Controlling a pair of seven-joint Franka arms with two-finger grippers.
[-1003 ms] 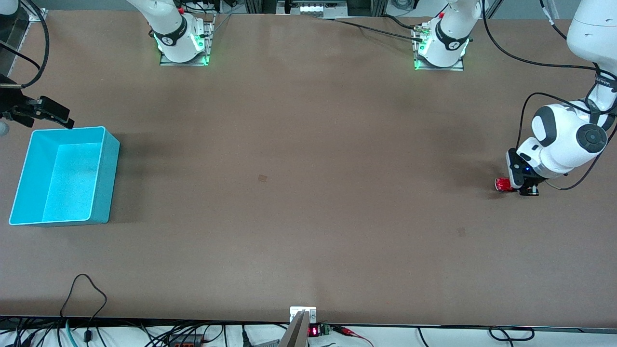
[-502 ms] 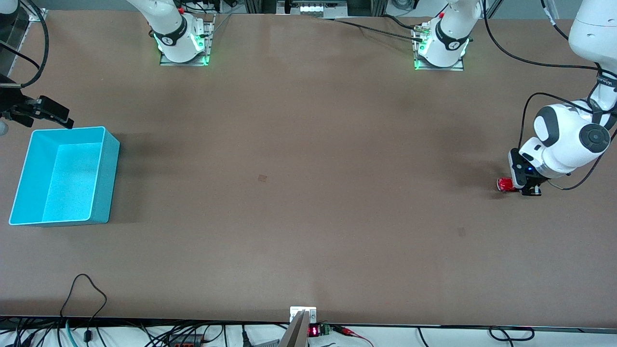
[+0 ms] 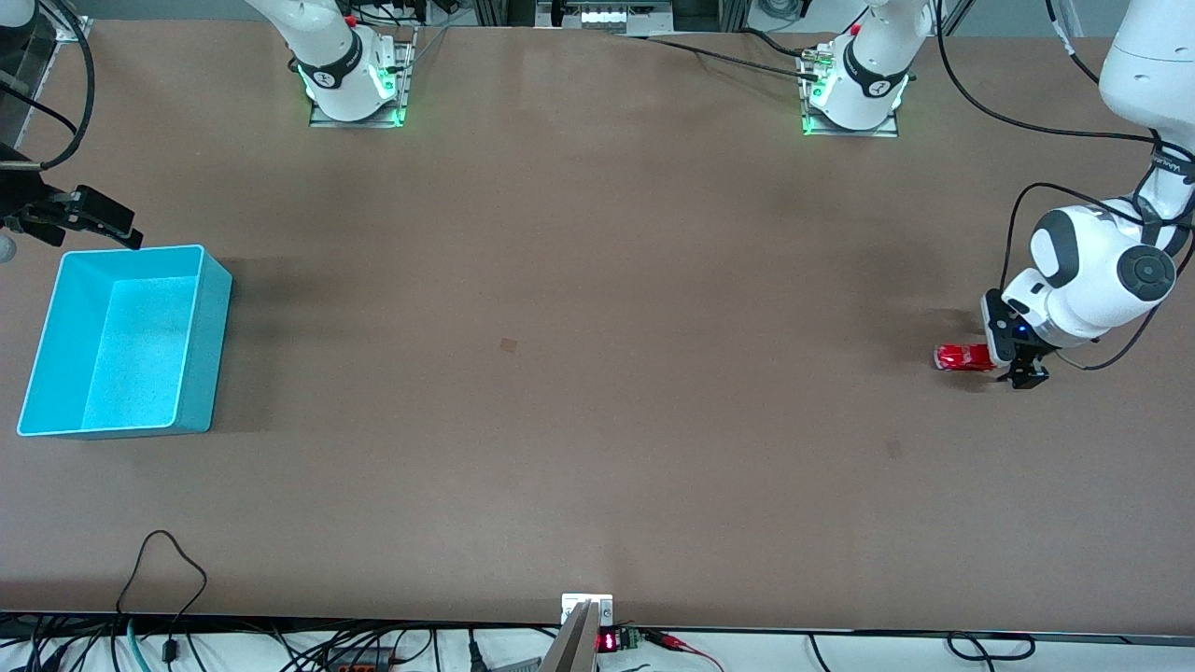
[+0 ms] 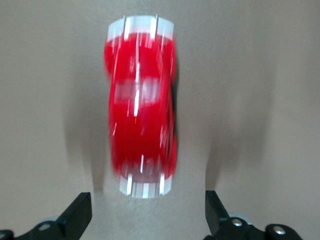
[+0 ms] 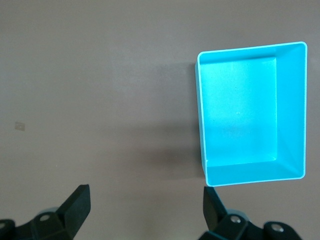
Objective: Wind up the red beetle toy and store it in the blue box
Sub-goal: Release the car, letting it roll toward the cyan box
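The left gripper (image 3: 1018, 373) stands open just beside the red beetle toy (image 3: 962, 357), which lies free on the table, probably released to roll toward the blue box (image 3: 210, 317). The right gripper (image 3: 107, 224) waits open near the blue box.

Bare table (image 3: 579, 308) between red beetle toy (image 3: 962, 357) and blue box (image 3: 201, 336), box mouth unobstructed

At the frame's right edge, the left pincer (image 3: 1022, 373) hangs low over the brown tabletop (image 3: 597, 373), just beside the red beetle toy (image 3: 962, 357) lying there. At mid-left sits the blue box (image 3: 213, 327), the right pincer (image 3: 98, 219) waiting above its upper corner.
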